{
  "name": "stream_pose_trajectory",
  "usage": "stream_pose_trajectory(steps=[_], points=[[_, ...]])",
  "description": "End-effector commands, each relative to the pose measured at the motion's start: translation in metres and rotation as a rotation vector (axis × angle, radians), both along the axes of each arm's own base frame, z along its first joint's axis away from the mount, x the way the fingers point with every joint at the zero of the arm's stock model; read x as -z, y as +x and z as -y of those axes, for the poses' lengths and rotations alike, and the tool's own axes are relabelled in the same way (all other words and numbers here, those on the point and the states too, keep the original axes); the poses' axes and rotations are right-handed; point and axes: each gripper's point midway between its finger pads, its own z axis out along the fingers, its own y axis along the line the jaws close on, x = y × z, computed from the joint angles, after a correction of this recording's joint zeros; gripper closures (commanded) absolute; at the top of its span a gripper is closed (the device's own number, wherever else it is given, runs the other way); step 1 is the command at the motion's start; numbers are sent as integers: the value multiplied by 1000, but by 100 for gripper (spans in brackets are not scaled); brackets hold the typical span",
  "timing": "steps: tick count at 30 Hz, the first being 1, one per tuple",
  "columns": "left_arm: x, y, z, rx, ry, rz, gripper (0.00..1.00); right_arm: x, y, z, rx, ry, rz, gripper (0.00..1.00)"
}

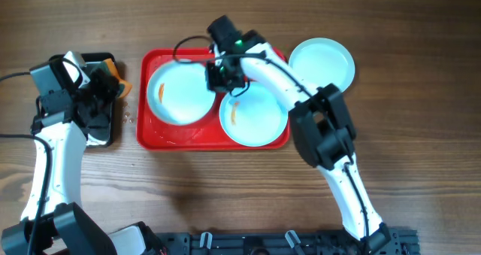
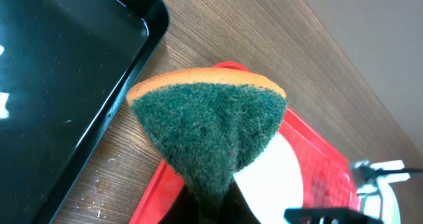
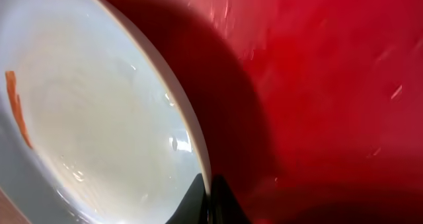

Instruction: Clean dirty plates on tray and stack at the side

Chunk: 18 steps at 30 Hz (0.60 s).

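Observation:
A red tray (image 1: 214,138) holds two pale plates. The left plate (image 1: 179,93) has an orange smear near its left edge, and the right plate (image 1: 254,113) has one too. A third plate (image 1: 322,63) lies off the tray to the right. My right gripper (image 1: 224,76) is shut on the left plate's right rim; the right wrist view shows the rim of that plate (image 3: 99,118) pinched between the fingertips of the gripper (image 3: 208,201), above the tray (image 3: 317,85). My left gripper (image 1: 114,86) is shut on an orange-and-green sponge (image 2: 208,128), left of the tray (image 2: 324,171).
A black tray (image 1: 105,131) lies under my left arm at the table's left; it also fills the left of the left wrist view (image 2: 59,85). Small water drops dot the wood between the two trays.

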Motion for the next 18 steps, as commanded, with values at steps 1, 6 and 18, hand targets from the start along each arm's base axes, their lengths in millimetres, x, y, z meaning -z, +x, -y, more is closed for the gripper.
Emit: stream_pose_trajectory(steps=[1,6,18], points=[[3,0,2,30,11,-7,96,8,-4,7,-4,-114,30,96],[11,-6,10,43,-1,-38,96,11,-30,1,-99,-150,1,96],[29,-16,71,255,33,-89,96,12,-44,-1,-192,-169,-5,96]])
